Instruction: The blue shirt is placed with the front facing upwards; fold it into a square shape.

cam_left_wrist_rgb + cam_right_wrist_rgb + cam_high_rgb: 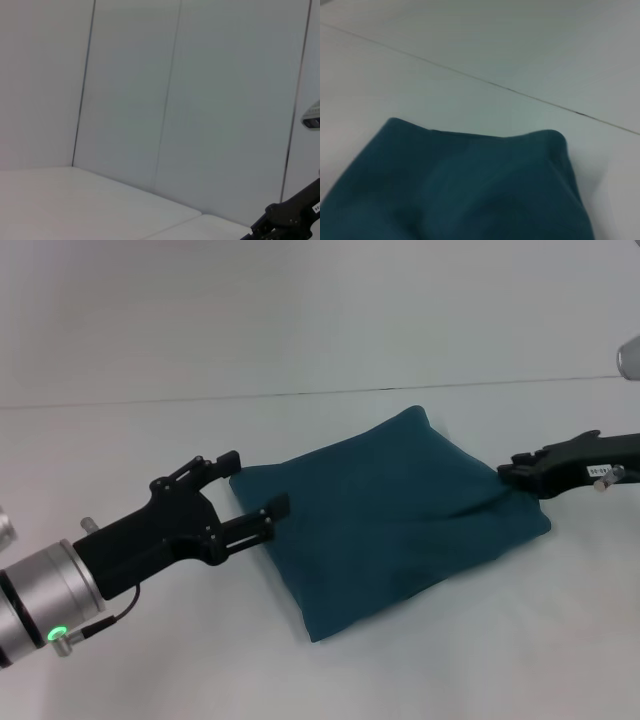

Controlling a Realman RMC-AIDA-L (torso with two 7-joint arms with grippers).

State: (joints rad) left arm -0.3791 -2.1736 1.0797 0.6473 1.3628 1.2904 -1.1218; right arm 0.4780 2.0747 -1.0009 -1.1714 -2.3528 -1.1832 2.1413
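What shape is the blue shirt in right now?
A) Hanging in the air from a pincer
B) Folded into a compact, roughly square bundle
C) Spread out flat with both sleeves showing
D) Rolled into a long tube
B: the blue shirt lies on the white table as a roughly square folded bundle, no sleeves showing.

Head cam: high, looking forward and down at the table, with the shirt mid-frame. Left wrist cam: faces out, mostly wall panels, table edge low; the dark arm in its corner is probably the right one, shared with head view. Right wrist cam: close over the shirt, shared with head view.
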